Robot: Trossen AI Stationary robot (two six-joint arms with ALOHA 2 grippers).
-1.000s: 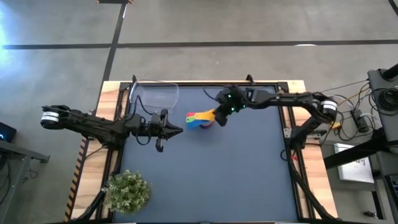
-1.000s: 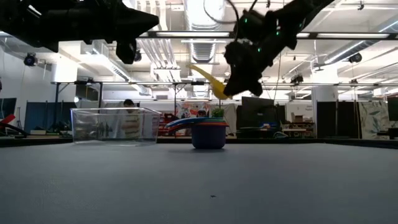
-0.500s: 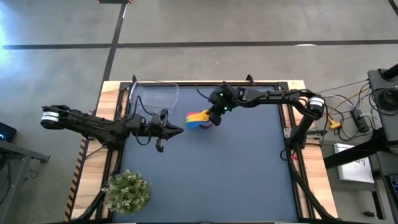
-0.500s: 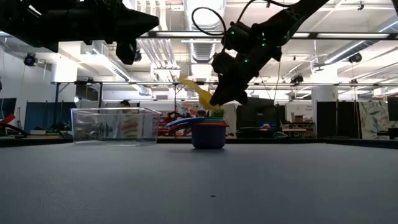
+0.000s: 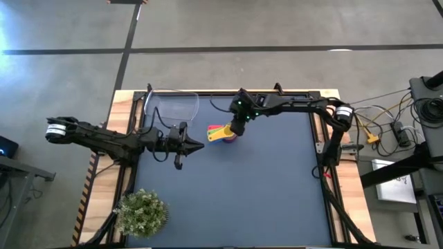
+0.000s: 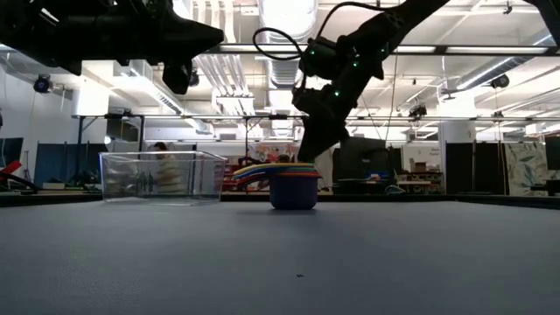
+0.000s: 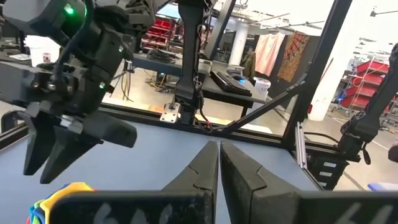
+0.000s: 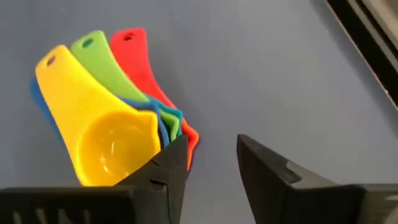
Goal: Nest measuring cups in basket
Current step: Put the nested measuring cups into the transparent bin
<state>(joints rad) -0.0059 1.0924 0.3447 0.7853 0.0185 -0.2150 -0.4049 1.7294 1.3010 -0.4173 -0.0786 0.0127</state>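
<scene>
Since released, yellow cup (image 8: pixel 106 140) now nested, right claw (image 8: pixel 211 163) parted.

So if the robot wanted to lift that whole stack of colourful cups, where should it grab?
Probably the fanned handles of the stack of cups, coming from above. They lie flat and stick out toward the left gripper; the round bowls look harder to pinch. The right gripper hovers open just over the bowls.

Dark blue table (image 5: pixel 263 187) bearing clear basket (image 5: pixel 173 107), nested measuring cups (image 5: pixel 223 132), green plant (image 5: pixel 141 213)
</scene>
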